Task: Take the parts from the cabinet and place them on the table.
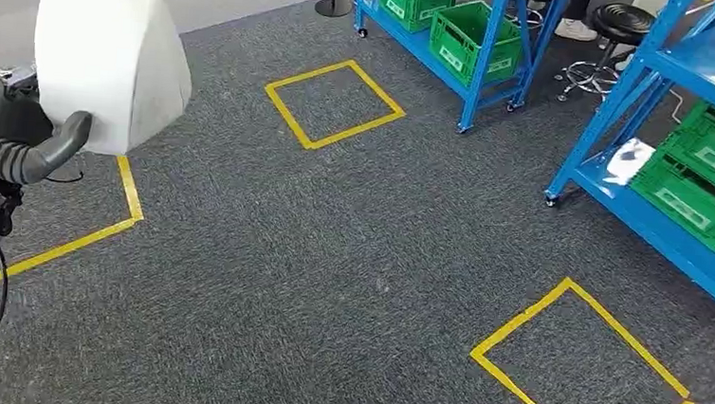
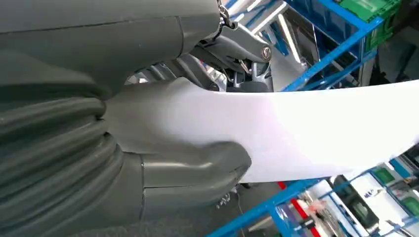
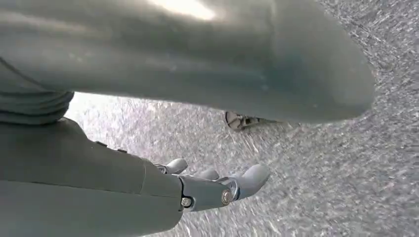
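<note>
A large white curved part (image 1: 108,47) is held up at the far left of the head view, over the grey carpet. My left hand (image 1: 25,145) grips its lower edge, with the thumb across the front. In the left wrist view the same white part (image 2: 321,133) runs across the picture, clamped between the thick thumb (image 2: 197,168) and the fingers behind it. My right hand (image 3: 212,187) hangs over the carpet with its thumb and fingers apart and nothing in them.
Blue shelving racks (image 1: 617,106) with green crates (image 1: 707,174) stand at the back and right, and a white item (image 1: 630,160) lies on the low shelf. Yellow tape squares (image 1: 334,102) (image 1: 589,370) mark the carpet. A black stool (image 1: 613,30) and a person's shoes (image 1: 571,28) are behind the racks.
</note>
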You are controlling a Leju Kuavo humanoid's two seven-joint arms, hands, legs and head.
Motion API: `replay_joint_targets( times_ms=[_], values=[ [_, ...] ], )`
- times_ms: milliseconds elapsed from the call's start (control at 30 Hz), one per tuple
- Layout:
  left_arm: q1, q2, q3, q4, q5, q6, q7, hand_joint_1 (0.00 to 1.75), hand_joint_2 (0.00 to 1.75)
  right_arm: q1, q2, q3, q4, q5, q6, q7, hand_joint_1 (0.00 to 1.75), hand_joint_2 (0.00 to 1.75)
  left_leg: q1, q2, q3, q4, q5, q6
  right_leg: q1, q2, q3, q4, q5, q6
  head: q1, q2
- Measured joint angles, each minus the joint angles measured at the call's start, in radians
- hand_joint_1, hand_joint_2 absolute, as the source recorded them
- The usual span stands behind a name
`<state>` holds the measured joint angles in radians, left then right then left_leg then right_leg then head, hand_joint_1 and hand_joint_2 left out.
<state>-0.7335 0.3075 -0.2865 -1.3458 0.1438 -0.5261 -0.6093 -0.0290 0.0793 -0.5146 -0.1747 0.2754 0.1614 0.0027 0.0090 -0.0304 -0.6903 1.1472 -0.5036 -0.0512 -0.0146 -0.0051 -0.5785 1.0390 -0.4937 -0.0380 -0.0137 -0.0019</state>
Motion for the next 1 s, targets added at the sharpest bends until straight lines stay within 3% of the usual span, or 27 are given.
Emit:
replay_joint_targets(
  times_ms=[67, 100, 133, 167, 200, 233, 267, 300, 400, 433, 467, 500, 567, 600, 633, 667, 700, 733, 767, 900, 933, 967, 1000],
  values=[
    [0.005, 0.0, -0.003, 0.001, 0.0, 0.001, 0.0, 1.75, 1.75, 0.002, 0.0, 0.0, 0.0, 0.0, -0.002, 0.0, 0.0, 0.0, 0.003, 0.019, -0.071, 0.152, -0.06, -0.006, 0.003, -0.025, 0.0, 0.0, -0.003, -0.004, 0.0, 0.0],
    [0.006, 0.0, -0.005, 0.003, 0.0, 0.001, 0.0, 1.75, 1.75, 0.003, 0.0, 0.0, 0.0, 0.0, -0.003, 0.0, 0.0, 0.0, 0.004, 0.02, -0.089, 0.188, -0.064, -0.008, 0.004, -0.039, 0.0, 0.0, -0.004, -0.004, -0.001, 0.0],
    [0.007, 0.0, -0.006, 0.003, 0.0, 0.001, 0.0, 1.75, 1.75, 0.003, 0.0, 0.0, 0.0, 0.0, -0.003, 0.0, 0.0, 0.0, 0.004, 0.022, -0.079, 0.171, -0.045, -0.007, 0.004, -0.051, 0.001, 0.0, -0.004, -0.004, 0.0, 0.0],
    [0.007, 0.0, -0.006, 0.003, 0.0, 0.002, 0.0, 1.75, 1.75, 0.002, 0.0, 0.0, 0.0, 0.0, -0.003, 0.0, 0.0, 0.0, 0.004, 0.027, -0.047, 0.111, -0.01, -0.006, 0.005, -0.064, 0.003, 0.0, -0.006, -0.004, 0.0, 0.0],
    [0.007, 0.002, -0.006, 0.003, 0.0, 0.003, 0.0, 1.75, 1.75, 0.001, 0.0, 0.0, 0.0, 0.003, -0.003, 0.0, 0.0, 0.0, 0.004, 0.04, 0.004, 0.02, 0.032, -0.004, 0.005, -0.076, 0.007, 0.0, -0.009, -0.001, 0.0, 0.0],
    [0.006, 0.002, -0.006, 0.003, 0.0, 0.004, 0.0, 1.75, 1.75, 0.001, 0.0, 0.0, 0.0, 0.003, -0.003, 0.0, 0.0, 0.0, 0.002, 0.075, 0.055, -0.068, 0.064, 0.0, 0.006, -0.085, 0.012, 0.001, -0.013, 0.003, 0.0, 0.0],
    [0.004, 0.003, -0.006, 0.003, 0.0, 0.005, 0.0, 1.75, 1.75, 0.001, 0.0, 0.0, 0.0, 0.004, -0.003, 0.0, 0.0, 0.0, -0.011, 0.119, 0.079, -0.117, 0.05, 0.004, 0.014, -0.095, 0.014, 0.002, -0.018, 0.01, 0.0, 0.0],
    [0.004, 0.003, -0.007, 0.001, 0.0, 0.005, -0.001, 1.75, 1.75, 0.0, 0.0, 0.0, 0.0, 0.005, -0.003, 0.0, 0.0, 0.0, -0.009, 0.097, 0.081, -0.119, 0.059, 0.021, 0.015, -0.102, 0.014, 0.002, -0.02, 0.015, 0.003, 0.0],
    [0.004, 0.012, -0.007, 0.001, 0.0, 0.007, -0.001, 1.75, 1.75, -0.002, 0.001, 0.0, 0.0, 0.004, -0.003, 0.002, 0.0, 0.0, -0.013, 0.061, 0.072, -0.121, 0.062, 0.038, 0.016, -0.137, 0.021, -0.003, -0.022, 0.03, 0.002, 0.0],
    [0.004, 0.013, -0.007, -0.002, 0.001, 0.008, -0.001, 1.75, 1.75, -0.004, 0.0, 0.0, 0.0, 0.003, -0.003, 0.003, 0.0, 0.0, -0.005, 0.051, 0.077, -0.129, 0.067, 0.046, 0.009, -0.115, 0.016, 0.004, -0.03, 0.038, 0.002, 0.0],
    [-0.001, 0.013, -0.007, -0.003, 0.002, 0.01, -0.004, 1.75, 1.75, -0.004, 0.001, 0.0, 0.0, 0.002, -0.003, 0.003, 0.0, 0.0, -0.004, 0.042, 0.077, -0.13, 0.069, 0.051, 0.007, -0.059, 0.005, 0.035, -0.052, 0.041, 0.003, 0.0],
    [-0.003, 0.011, -0.008, -0.002, 0.002, 0.011, -0.004, 1.75, 1.75, -0.004, 0.002, 0.0, 0.0, 0.0, -0.003, 0.003, 0.0, 0.0, -0.003, 0.033, 0.075, -0.13, 0.07, 0.055, 0.006, -0.021, -0.029, 0.106, -0.089, 0.042, 0.007, 0.0],
    [-0.002, 0.008, -0.009, 0.002, 0.002, 0.012, -0.004, 1.75, 1.75, 0.0, 0.002, 0.0, 0.0, 0.0, -0.004, 0.003, 0.0, 0.0, -0.004, 0.007, 0.074, -0.128, 0.07, 0.058, 0.006, -0.001, -0.11, 0.266, -0.153, 0.044, 0.008, 0.0],
    [-0.001, 0.005, -0.01, 0.003, 0.002, 0.012, -0.004, 1.75, 1.75, 0.001, 0.002, 0.0, 0.0, -0.001, -0.005, 0.004, 0.0, 0.0, -0.004, -0.007, 0.073, -0.126, 0.069, 0.058, 0.006, 0.002, -0.137, 0.31, -0.155, 0.045, 0.008, 0.0],
    [-0.001, 0.004, -0.013, 0.005, 0.002, 0.012, -0.004, 1.75, 1.75, 0.001, 0.002, 0.0, 0.0, -0.002, -0.005, 0.004, 0.0, 0.0, -0.003, -0.021, 0.073, -0.124, 0.069, 0.057, 0.006, 0.003, -0.14, 0.303, -0.135, 0.044, 0.008, 0.0],
    [-0.001, 0.004, -0.013, 0.006, 0.002, 0.013, -0.004, 1.75, 1.75, 0.0, 0.002, 0.0, 0.0, -0.002, -0.005, 0.003, 0.0, 0.0, -0.002, -0.035, 0.073, -0.121, 0.069, 0.056, 0.004, 0.005, -0.122, 0.25, -0.095, 0.042, 0.008, 0.0],
    [-0.002, 0.004, -0.013, 0.006, 0.002, 0.013, -0.004, 1.75, 1.75, 0.0, 0.002, 0.0, 0.0, -0.002, -0.005, 0.003, 0.0, 0.0, -0.001, -0.048, 0.073, -0.117, 0.067, 0.053, 0.002, 0.011, -0.084, 0.163, -0.045, 0.042, 0.008, 0.0],
    [-0.002, 0.004, -0.013, 0.006, 0.002, 0.013, -0.004, 1.75, 1.75, 0.0, 0.002, 0.0, 0.0, -0.002, -0.005, 0.003, 0.0, 0.0, 0.001, -0.059, 0.073, -0.114, 0.065, 0.049, -0.002, 0.033, -0.042, 0.073, -0.002, 0.041, 0.009, 0.0],
    [-0.002, 0.004, -0.013, 0.006, 0.002, 0.013, -0.004, 1.75, 1.75, 0.0, 0.002, 0.0, 0.0, -0.002, -0.005, 0.003, 0.0, 0.0, 0.001, -0.069, 0.07, -0.11, 0.064, 0.042, -0.007, 0.08, -0.021, 0.025, -0.009, 0.044, 0.009, 0.0],
    [-0.002, 0.006, -0.014, 0.006, 0.002, 0.015, -0.004, 1.75, 1.75, -0.006, 0.002, 0.0, 0.0, 0.0, -0.003, 0.003, 0.0, 0.0, 0.005, -0.11, 0.062, -0.122, 0.074, 0.01, 0.007, 0.038, -0.013, 0.017, 0.0, 0.02, 0.01, 0.0],
    [-0.001, 0.008, -0.014, 0.006, 0.002, 0.016, -0.004, 1.75, 1.75, -0.007, 0.003, 0.0, 0.0, 0.0, -0.003, 0.003, 0.0, 0.0, 0.006, -0.103, 0.055, -0.117, 0.073, 0.008, 0.0, 0.022, -0.011, 0.004, 0.009, 0.007, 0.01, 0.0],
    [-0.005, 0.01, -0.014, 0.006, 0.002, 0.016, -0.004, 1.75, 1.75, -0.007, 0.003, 0.0, 0.0, 0.0, -0.003, 0.003, 0.0, 0.0, 0.0, -0.045, 0.045, -0.092, 0.055, 0.008, 0.003, 0.013, -0.009, 0.0, 0.011, 0.001, 0.008, 0.0],
    [-0.009, 0.009, -0.014, 0.006, 0.002, 0.016, -0.004, 1.75, 1.75, -0.006, 0.002, 0.0, 0.0, 0.001, -0.003, 0.003, 0.0, 0.0, 0.0, -0.011, 0.021, -0.039, 0.022, 0.006, 0.004, 0.004, -0.009, 0.0, 0.012, -0.003, 0.004, 0.0]
  ],
)
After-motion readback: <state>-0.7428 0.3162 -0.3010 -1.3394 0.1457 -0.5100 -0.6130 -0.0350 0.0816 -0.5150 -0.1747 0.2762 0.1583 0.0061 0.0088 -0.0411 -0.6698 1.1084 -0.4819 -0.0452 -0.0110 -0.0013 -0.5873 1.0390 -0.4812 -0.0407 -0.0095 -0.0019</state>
